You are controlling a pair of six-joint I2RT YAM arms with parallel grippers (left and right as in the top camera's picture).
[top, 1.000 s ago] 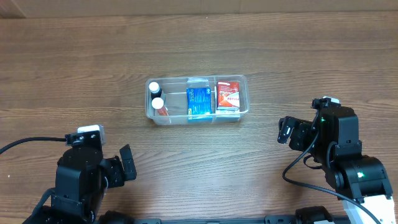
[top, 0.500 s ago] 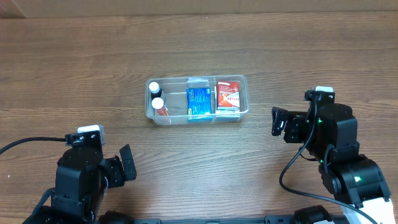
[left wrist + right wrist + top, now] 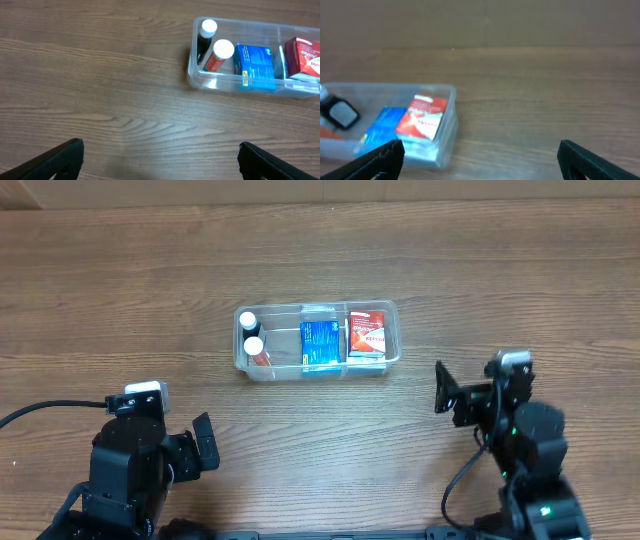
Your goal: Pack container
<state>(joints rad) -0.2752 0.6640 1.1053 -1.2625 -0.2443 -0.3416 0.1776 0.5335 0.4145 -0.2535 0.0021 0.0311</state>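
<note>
The clear plastic container (image 3: 392, 310) sits mid-table. It holds two white-capped bottles (image 3: 254, 346), a blue box (image 3: 319, 343) and a red box (image 3: 367, 332). It also shows in the left wrist view (image 3: 192, 75) and the right wrist view (image 3: 449, 125). My left gripper (image 3: 205, 442) is open and empty at the near left, well short of the container; in its wrist view the gripper (image 3: 160, 160) spans bare wood. My right gripper (image 3: 443, 389) is open and empty, to the right of and nearer than the container; in its wrist view the gripper (image 3: 480, 157) is open.
The wooden table (image 3: 120, 300) runs all round the container. A black cable (image 3: 30, 415) lies at the near left edge beside the left arm.
My right arm has moved slightly away from the near edge and turned, its gripper now slightly higher in the overhead view. The left arm and the container have not moved.
</note>
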